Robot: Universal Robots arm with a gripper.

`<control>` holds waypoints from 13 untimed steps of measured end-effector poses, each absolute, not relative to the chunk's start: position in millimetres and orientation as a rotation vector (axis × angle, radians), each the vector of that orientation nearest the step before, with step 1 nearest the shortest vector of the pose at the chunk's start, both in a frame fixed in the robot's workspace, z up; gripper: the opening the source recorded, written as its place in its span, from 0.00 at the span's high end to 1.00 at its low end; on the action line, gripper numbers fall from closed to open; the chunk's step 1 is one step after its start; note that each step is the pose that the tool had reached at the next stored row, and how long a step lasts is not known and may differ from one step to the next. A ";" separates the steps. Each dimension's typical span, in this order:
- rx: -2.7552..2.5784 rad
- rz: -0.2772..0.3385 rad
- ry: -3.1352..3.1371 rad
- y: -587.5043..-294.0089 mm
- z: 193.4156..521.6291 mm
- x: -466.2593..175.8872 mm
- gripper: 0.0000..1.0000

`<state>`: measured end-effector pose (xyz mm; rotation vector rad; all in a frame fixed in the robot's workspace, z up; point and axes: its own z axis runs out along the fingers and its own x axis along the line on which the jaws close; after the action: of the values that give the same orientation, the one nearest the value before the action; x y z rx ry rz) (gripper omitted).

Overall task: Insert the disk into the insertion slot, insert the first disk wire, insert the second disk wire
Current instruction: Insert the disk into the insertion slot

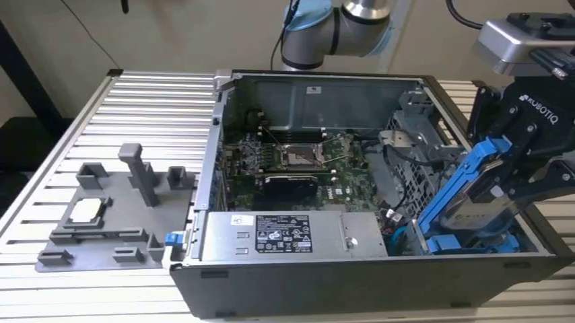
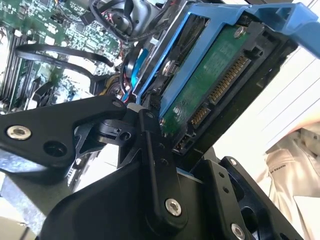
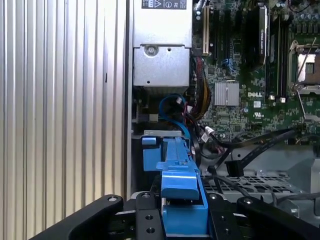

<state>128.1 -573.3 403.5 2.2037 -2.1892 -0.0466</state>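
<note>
watching from beside the slatted table (image 1: 90,296), i'd say the first step is in hand: getting the disk (image 1: 473,210) into its slot. the gripper (image 1: 516,192) is pressed together on the blue carrier frame, and in the first wrist view its black fingers (image 3: 146,216) sit on either side of the frame, pinching it. the disk hangs tilted at the corner of the open computer case (image 1: 207,202) on the exterior view's right. its lower end is down inside, just beside the grey power supply (image 1: 279,235), and its upper end rises above the case rim. in the second wrist view its green board and connector edge (image 2: 210,85) face the camera, with nothing plugged in.

the disk doesn't look seated to me. it leans rather than lying square in the bay, and i can't tell whether the lower edge has met any guide. i'd judge that seating it calls for squaring the frame to the bay and sliding it in straight. it must also stay clear of the blue cable (image 3: 172,100) curled loose near the power supply, close to the carrier's path. neither wire looks connected.
</note>
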 end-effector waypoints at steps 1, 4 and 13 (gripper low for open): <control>2.204 -0.047 -2.189 -573.2 402.3 128.0 0.67; 2.206 -0.047 -2.186 -573.2 398.4 128.1 0.67; 2.212 -0.046 -2.181 -573.2 386.2 128.1 0.67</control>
<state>128.1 -573.2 386.2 2.2116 -2.1806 -0.0460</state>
